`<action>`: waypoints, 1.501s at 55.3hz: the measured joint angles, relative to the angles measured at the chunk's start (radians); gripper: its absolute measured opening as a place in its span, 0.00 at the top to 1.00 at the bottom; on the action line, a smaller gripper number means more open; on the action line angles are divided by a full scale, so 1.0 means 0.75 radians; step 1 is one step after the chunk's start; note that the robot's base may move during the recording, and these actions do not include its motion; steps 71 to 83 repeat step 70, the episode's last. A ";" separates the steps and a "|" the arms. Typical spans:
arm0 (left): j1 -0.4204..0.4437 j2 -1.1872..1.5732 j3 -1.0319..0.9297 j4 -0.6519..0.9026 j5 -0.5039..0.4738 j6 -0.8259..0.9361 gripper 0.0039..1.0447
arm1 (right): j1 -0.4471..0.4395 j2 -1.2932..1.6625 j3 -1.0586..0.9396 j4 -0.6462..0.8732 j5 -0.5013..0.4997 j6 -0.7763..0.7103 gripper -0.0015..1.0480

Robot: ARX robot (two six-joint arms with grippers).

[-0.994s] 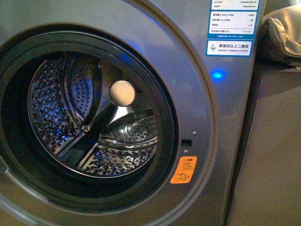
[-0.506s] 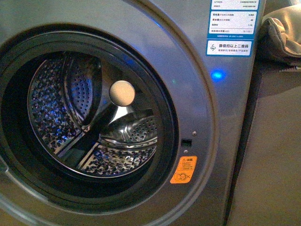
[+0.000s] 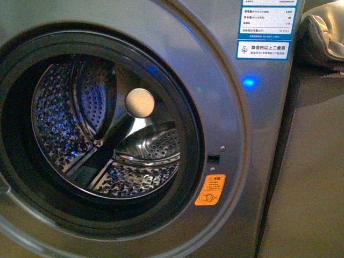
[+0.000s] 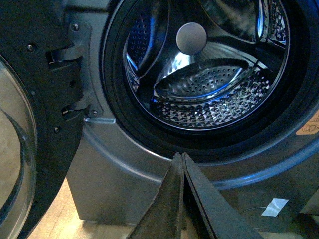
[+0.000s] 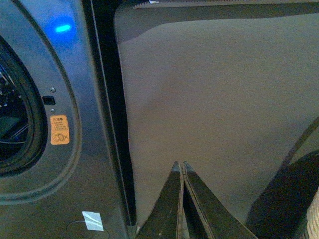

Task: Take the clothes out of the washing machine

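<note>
Front view: washing machine (image 3: 226, 107) with drum (image 3: 107, 140) mouth unobstructed; left gripper (image 4: 182, 164) below rim, right gripper (image 5: 180, 172) beside cabinet, both fingers pressed together.

Washing machine (image 3: 226, 107) cropped at 9 and 6 o'clock; label (image 3: 267, 19) at 1 o'clock cut off, its print too small to read.

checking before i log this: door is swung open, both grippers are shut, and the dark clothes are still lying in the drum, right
Not quite. The washing machine door is swung open, and the left gripper and right gripper are shut, but the drum holds no clothes: the front view and left wrist view show only bare perforated steel.
</note>
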 joint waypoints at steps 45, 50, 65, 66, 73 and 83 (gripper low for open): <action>0.000 -0.001 0.000 0.000 0.000 0.003 0.06 | 0.000 0.000 0.000 0.000 0.000 -0.002 0.08; 0.000 -0.001 0.000 0.000 -0.001 0.004 0.06 | 0.000 0.000 0.000 0.000 0.000 -0.002 0.07; 0.000 -0.001 0.000 0.000 -0.001 0.003 0.06 | 0.000 0.000 0.000 0.000 0.000 -0.002 0.07; 0.000 -0.001 0.000 0.000 -0.001 0.004 0.06 | 0.000 0.000 0.000 0.000 0.000 -0.002 0.07; 0.000 -0.001 0.000 0.000 -0.001 0.003 0.06 | 0.000 0.000 0.000 0.000 0.000 -0.002 0.07; 0.000 -0.001 0.000 0.000 -0.001 0.003 0.06 | 0.000 0.000 0.000 0.000 0.000 -0.002 0.07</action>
